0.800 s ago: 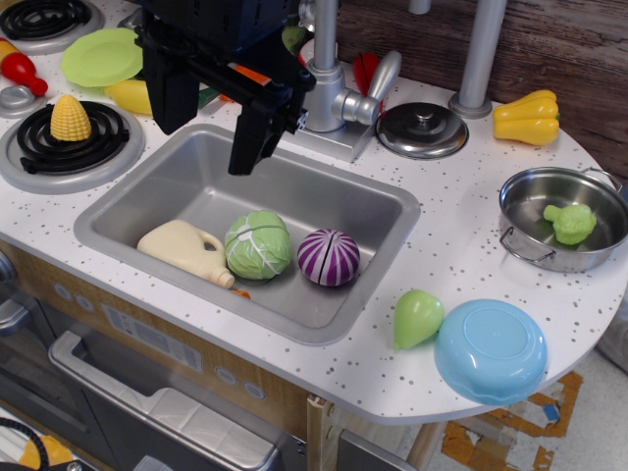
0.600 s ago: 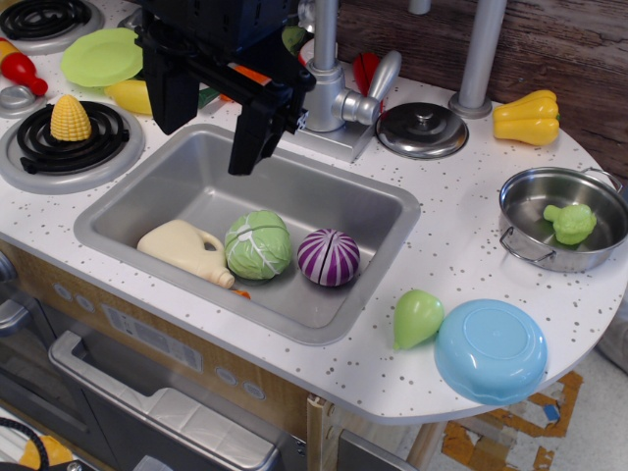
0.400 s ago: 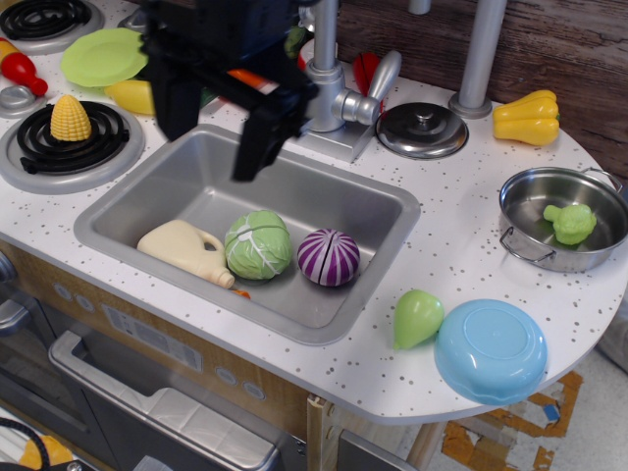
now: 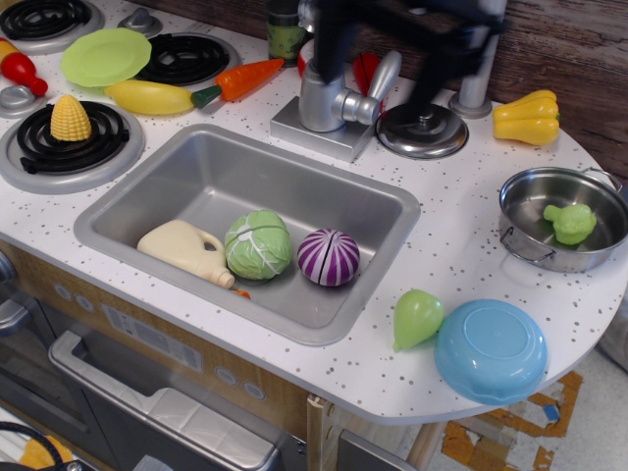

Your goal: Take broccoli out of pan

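Gripper (image 4: 392, 39) a dark motion-blurred smear at far centre, above the faucet (image 4: 334, 83) and steel lid (image 4: 423, 130); cannot tell if jaws are parted or closed. Broccoli (image 4: 570, 223) lies inside the pan (image 4: 535, 201) at right, well apart from it. Blue bowl (image 4: 491, 350) sits near of the pan.

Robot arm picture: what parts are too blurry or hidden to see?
- Gripper: motion-blurred near the top edge; open or shut, cannot tell.
- Arm: cut off by the top edge.
- Steel lid: partly smeared over by the blur.
- Broccoli: clear in the pan, stem underside hidden.
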`<state>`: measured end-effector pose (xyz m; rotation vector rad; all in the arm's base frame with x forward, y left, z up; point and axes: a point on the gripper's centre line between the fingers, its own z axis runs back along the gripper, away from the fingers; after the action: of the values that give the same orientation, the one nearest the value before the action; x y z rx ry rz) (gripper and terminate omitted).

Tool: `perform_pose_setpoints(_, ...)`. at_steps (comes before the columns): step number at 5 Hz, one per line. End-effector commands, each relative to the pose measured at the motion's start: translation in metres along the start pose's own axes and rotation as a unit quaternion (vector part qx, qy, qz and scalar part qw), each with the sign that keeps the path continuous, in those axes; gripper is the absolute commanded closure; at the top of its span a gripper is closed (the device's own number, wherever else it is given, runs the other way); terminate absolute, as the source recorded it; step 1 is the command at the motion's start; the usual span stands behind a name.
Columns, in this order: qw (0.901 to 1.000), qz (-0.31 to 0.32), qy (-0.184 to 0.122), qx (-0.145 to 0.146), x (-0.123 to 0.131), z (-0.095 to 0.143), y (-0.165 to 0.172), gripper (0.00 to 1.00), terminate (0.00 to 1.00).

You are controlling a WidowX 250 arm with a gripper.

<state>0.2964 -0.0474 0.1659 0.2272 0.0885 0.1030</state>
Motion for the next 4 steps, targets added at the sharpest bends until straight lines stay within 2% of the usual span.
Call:
perform_pose_setpoints(1,0.9973,0.019,-0.062,-0.034,0.03,0.003,-0.046,0.0,0.0)
perform_pose_setpoints(2,0.995,0.009,-0.084,-0.055,0.047,-0.008,-0.073,0.0,0.0)
perform_pose_setpoints(4,0.989,0.004,-0.122,-0.084,0.076,-0.019,-0.106,0.0,0.0)
